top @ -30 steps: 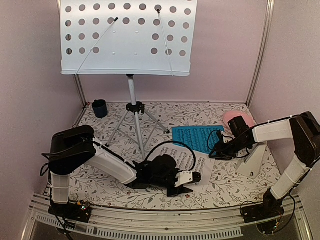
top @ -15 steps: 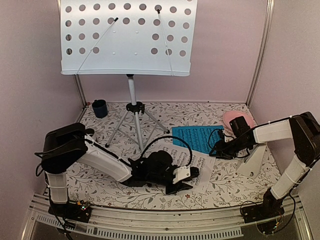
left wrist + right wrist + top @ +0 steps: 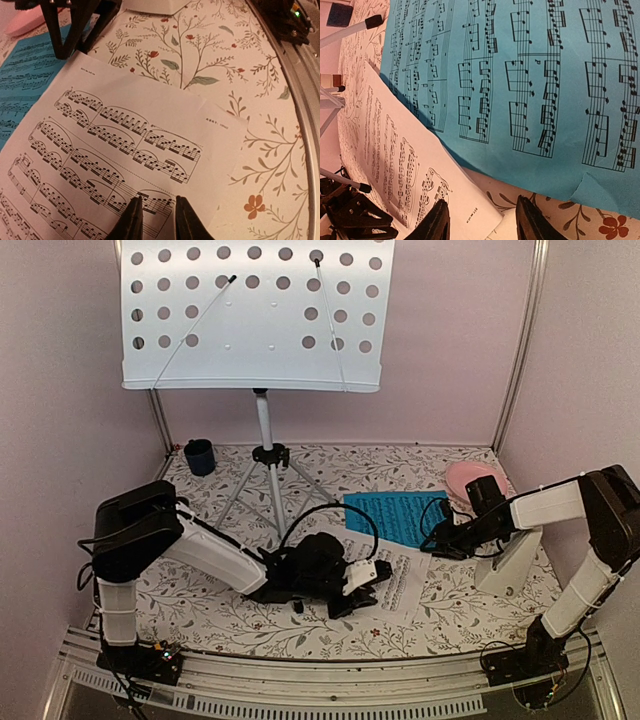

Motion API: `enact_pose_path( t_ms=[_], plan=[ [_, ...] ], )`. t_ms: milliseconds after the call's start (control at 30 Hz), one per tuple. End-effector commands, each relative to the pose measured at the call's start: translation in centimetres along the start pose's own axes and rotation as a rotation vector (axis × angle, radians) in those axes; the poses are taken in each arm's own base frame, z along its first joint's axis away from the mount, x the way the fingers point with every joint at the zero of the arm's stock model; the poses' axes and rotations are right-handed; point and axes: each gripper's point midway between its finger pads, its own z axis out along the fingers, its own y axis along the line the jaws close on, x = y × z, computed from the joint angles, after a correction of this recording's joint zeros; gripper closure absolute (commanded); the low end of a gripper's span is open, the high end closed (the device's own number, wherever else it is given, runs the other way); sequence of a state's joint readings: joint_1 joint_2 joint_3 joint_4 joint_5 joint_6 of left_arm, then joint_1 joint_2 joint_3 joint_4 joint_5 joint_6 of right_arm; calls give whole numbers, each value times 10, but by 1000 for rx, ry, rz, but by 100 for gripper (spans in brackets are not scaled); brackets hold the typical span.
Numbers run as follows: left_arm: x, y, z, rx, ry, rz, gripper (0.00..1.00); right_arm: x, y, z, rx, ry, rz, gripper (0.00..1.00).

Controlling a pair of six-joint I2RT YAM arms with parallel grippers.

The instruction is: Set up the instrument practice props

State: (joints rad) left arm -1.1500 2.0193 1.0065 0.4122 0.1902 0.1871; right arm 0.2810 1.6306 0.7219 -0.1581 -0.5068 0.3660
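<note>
Left jaws (image 3: pixel 157 202) sit low on the white music sheet (image 3: pixel 125 150), at the bottom edge of the left wrist view. They are pinched to a narrow slit with printed staves showing through it. I cannot tell if they have caught any paper. The sheet spreads up and to the left from them, flat on the flowered desk (image 3: pixel 200 590). Its staves slant from upper left to lower right, and its free short edge is to the right.

Right jaws (image 3: pixel 482 212) stand apart and hold nothing. A corner of the white sheet lies in the gap between them. The blue music sheet (image 3: pixel 520 75) fills the frame above and lies partly under the white one.

From above, both pages lie right of centre, the blue one further back. The left arm looks the better placed for the white page. That page is thin, crisp and lightly creased. The perforated music stand (image 3: pixel 255 315) waits bare at upper centre, and the white metronome (image 3: pixel 505 560) is at the right.
</note>
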Motion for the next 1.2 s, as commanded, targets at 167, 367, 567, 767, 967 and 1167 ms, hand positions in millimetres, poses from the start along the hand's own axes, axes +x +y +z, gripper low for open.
enact_pose_path(
  t_ms=[167, 367, 567, 767, 967, 1167],
  plan=[
    [20, 4, 18, 40, 50, -31, 76, 12, 3, 6, -71, 48, 23, 58],
    [22, 3, 22, 54, 45, -38, 78, 15, 16, 2, -140, 62, 29, 72],
    [18, 4, 21, 55, 25, -34, 78, 5, 30, -13, -165, 11, -2, 87],
    [-15, 10, 9, 35, -63, -12, 73, -18, 49, -39, -143, -72, -84, 100],
    [-79, 18, -30, -11, -213, 32, 50, -36, 75, -80, -5, -161, -243, 100],
    [-128, 24, -72, -65, -315, 79, 41, -35, 109, -114, 44, -196, -412, 100]
  ],
)
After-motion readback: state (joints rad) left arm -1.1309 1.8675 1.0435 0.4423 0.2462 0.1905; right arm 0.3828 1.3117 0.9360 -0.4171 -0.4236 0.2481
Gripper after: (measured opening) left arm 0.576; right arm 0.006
